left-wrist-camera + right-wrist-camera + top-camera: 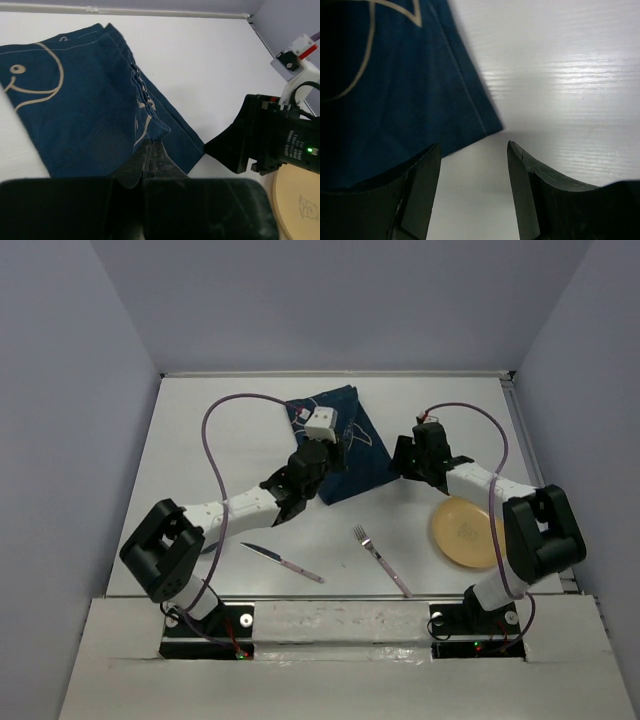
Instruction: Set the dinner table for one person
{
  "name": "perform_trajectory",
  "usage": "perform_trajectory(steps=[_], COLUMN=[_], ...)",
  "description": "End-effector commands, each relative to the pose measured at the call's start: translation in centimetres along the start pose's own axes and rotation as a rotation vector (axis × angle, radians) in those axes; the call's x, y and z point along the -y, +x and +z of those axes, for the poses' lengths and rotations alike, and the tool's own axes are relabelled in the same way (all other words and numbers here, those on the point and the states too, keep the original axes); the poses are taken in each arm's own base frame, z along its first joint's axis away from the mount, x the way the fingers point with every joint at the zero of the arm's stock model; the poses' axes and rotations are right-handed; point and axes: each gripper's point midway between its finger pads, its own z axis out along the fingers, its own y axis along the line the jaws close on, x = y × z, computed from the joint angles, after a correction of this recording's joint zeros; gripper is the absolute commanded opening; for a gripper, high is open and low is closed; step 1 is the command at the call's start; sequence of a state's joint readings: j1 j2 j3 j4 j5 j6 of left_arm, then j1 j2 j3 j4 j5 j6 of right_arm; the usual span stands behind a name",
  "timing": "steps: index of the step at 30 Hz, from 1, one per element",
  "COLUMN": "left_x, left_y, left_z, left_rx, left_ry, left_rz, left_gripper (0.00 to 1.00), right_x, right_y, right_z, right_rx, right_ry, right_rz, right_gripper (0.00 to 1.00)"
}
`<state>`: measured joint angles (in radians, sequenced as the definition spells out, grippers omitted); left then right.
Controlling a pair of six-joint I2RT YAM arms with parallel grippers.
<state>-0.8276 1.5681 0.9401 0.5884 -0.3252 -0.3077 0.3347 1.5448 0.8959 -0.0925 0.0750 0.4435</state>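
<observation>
Nearer the robot than both grippers, on the dinner table [200, 440] under them, the knife [282, 563], fork [380, 560] and plate [465, 532] lie unplaced, while the left gripper [150, 150] pinches the blue placemat [85, 110] edge and the right gripper [472, 150] gapes wide beside its corner.

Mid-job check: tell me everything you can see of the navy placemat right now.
The placemat is navy cloth with a cream fish outline and stitched hems. It lies skewed on the white dinner table, toward the far middle, mostly flat but with a bunched ridge running across it. The left claw is shut on that ridge near the cloth's near edge. The open right claw straddles its right corner; whether it touches the cloth cannot be told.
</observation>
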Motion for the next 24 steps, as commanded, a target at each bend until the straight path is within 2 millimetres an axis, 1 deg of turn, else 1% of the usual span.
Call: perform_trajectory(steps=[1, 2, 3, 4, 5, 7, 8, 9, 10, 11, 12, 14, 15, 17, 18, 19, 20, 21, 22, 23, 24], left_x=[-2.0, -2.5, -2.8, -2.9, -3.4, -4.0, -4.3, -4.6, -4.9, -5.0, -5.4, -6.1, -6.3, -6.6, -6.8, -6.8, -6.5, -6.7, -6.7, -6.7, -6.7], left_y=[-5.5, -5.4, -5.4, -5.7, -5.1, -5.0, -4.5, -4.4, -4.4, -4.7, -4.6, -4.9, -5.3, -6.4, -6.9, -8.1, -9.5, -10.6, -12.2, -14.0, -15.1], left_z=[-3.0, -3.8, -4.1, -4.7, -5.0, -5.5, -5.7, -5.8, -6.0, -6.3, -6.5, -7.2, -7.5, -8.0, -8.2, -8.6, -8.8, -9.2, -10.0, -10.6, -11.2], left_rx=[0.201, 0.207, 0.213, 0.224, 0.217, 0.222, 0.215, 0.22, 0.223, 0.233, 0.237, 0.259, 0.27, 0.302, 0.318, 0.346, 0.378, 0.406, 0.446, 0.49, 0.517], left_ry=[-0.052, -0.057, -0.063, -0.061, -0.072, -0.085, -0.095, -0.106, -0.115, -0.117, -0.128, -0.149, -0.154, -0.167, -0.178, -0.179, -0.179, -0.197, -0.197, -0.205, -0.205], left_rz=[-0.132, -0.139, -0.144, -0.153, -0.151, -0.153, -0.149, -0.15, -0.15, -0.155, -0.157, -0.164, -0.165, -0.176, -0.181, -0.179, -0.186, -0.19, -0.201, -0.201, -0.208], left_gripper=[0.0, 0.0, 0.0, 0.0, 0.0, 0.0, 0.0, 0.0, 0.0, 0.0, 0.0, 0.0, 0.0, 0.0, 0.0, 0.0, 0.0, 0.0, 0.0, 0.0, 0.0], right_x=[0.7, 1.0, 0.4, 0.5, 0.3, -0.6, -1.0, -1.5, -1.7, -1.5, -1.5, -1.0, -1.1, -1.5, -1.7, -2.0, -2.7, -3.1, -3.5, -4.4, -4.7], right_y=[-2.1, -1.1, -0.8, -0.5, 0.3, 1.2, 1.6, 2.5, 2.9, 3.4, 3.8, 4.0, 3.5, 2.4, 1.5, 0.5, -1.7, -3.2, -4.5, -7.3, -8.6], right_z=[2.4, 3.5, 3.9, 4.2, 4.7, 4.9, 5.0, 5.1, 5.2, 5.5, 5.5, 5.7, 5.4, 4.8, 4.4, 3.9, 2.3, 1.1, -0.2, -3.1, -4.8], right_rx=[0.059, 0.023, 0.012, 0.004, -0.016, -0.039, -0.048, -0.066, -0.074, -0.085, -0.091, -0.087, -0.072, -0.042, -0.015, 0.013, 0.076, 0.119, 0.161, 0.25, 0.295], right_ry=[0.069, 0.078, 0.065, 0.072, 0.072, 0.057, 0.053, 0.051, 0.05, 0.058, 0.064, 0.093, 0.091, 0.085, 0.084, 0.079, 0.06, 0.045, 0.032, -0.003, -0.021], right_rz=[0.008, 0.003, -0.002, -0.003, -0.015, -0.036, -0.046, -0.062, -0.068, -0.069, -0.072, -0.059, -0.055, -0.051, -0.047, -0.048, -0.041, -0.044, -0.042, -0.029, -0.028], right_gripper=[0.61, 0.61, 0.59, 0.58, 0.56, 0.54, 0.53, 0.5, 0.46, 0.39, 0.26, 0.09, 0.0, 0.0, 0.0, 0.0, 0.0, 0.0, 0.0, 0.0, 0.0])
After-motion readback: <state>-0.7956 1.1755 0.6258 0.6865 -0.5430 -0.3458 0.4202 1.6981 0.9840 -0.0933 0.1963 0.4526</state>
